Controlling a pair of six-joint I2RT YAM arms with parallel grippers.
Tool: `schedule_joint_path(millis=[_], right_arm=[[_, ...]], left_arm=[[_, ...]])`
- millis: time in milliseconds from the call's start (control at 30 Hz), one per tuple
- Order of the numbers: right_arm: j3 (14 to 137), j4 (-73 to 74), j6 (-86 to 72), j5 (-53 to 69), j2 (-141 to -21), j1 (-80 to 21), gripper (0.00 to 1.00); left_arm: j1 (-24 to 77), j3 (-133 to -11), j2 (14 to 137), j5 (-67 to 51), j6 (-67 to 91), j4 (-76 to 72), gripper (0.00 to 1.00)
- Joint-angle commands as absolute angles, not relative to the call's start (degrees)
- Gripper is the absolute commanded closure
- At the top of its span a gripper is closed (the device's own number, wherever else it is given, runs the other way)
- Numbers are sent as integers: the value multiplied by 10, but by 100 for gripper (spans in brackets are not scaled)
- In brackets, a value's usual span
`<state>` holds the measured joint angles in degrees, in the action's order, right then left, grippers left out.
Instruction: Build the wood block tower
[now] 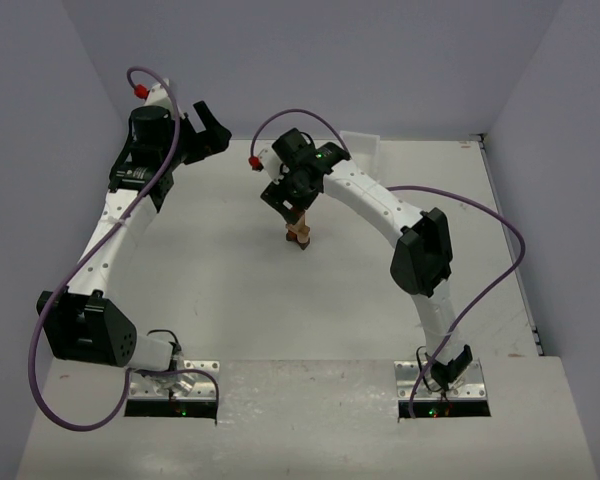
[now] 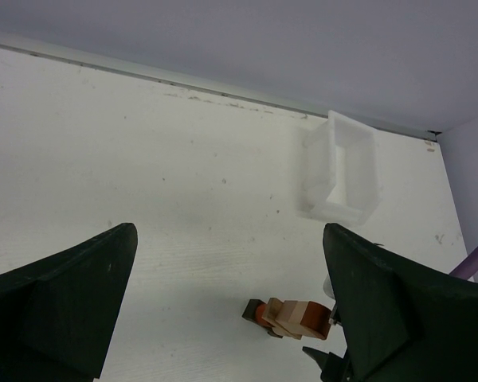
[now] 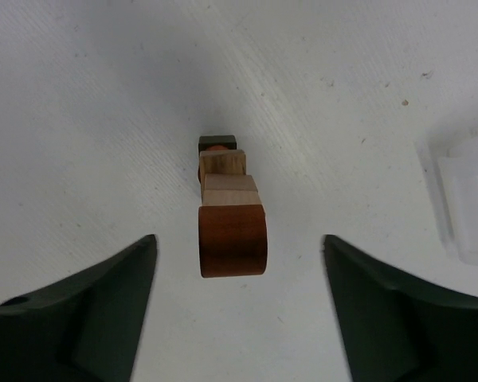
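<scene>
The wood block tower [image 1: 299, 235] stands mid-table, a narrow stack of small blocks. From the right wrist view I look down on it: a dark block at the bottom, tan blocks above, and a reddish-brown rounded block [image 3: 233, 239] on top. My right gripper [image 3: 239, 243] hangs over the tower, open, with both fingers clear of the top block. At the back left my left gripper [image 1: 212, 130] is raised and open with nothing in it. In its own view the tower [image 2: 295, 317] shows low between its fingers [image 2: 72, 302], far off.
A white plastic tray [image 2: 346, 171] [image 1: 365, 145] lies near the back wall, behind the right arm. Grey walls close in the table on the left, back and right. The right arm's elbow [image 1: 422, 250] stands right of the tower.
</scene>
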<state>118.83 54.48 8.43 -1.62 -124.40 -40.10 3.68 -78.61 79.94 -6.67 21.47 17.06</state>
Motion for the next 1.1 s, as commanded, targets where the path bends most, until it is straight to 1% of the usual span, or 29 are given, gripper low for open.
schedule_joint_path(millis=[0,33,167,267,367,467,533,600,667,833,1067], right_arm=[[1185,502,73,-28,-1198,-399,4],[1182,497,72,-28,-1187,-399,1],[1150,448,61,-45,-1119,-397,1],[1091,420,19,-76,-1046,-372,1],[1024,419,-66,-83,-981,-276,1],[919,406,-158,-101,-931,-195,1],[862,392,-197,-133,-898,-134,1],[788,365,-209,-187,-843,-109,1],[722,342,-211,-216,-817,-103,1],[632,257,-247,-248,-762,-103,1],[581,164,-236,-243,-712,-103,1]], left_arm=[[31,-786,796,-71,212,156,0],[31,-786,795,-70,213,156,0],[31,-787,793,-64,212,159,0],[31,-795,796,-49,213,173,0],[31,-803,799,-26,216,183,0],[30,-816,808,3,219,196,0],[27,-818,814,36,221,202,0],[16,-819,827,46,231,209,0],[8,-818,832,48,238,210,0],[0,-828,845,56,246,219,0],[0,-831,848,71,244,214,0]])
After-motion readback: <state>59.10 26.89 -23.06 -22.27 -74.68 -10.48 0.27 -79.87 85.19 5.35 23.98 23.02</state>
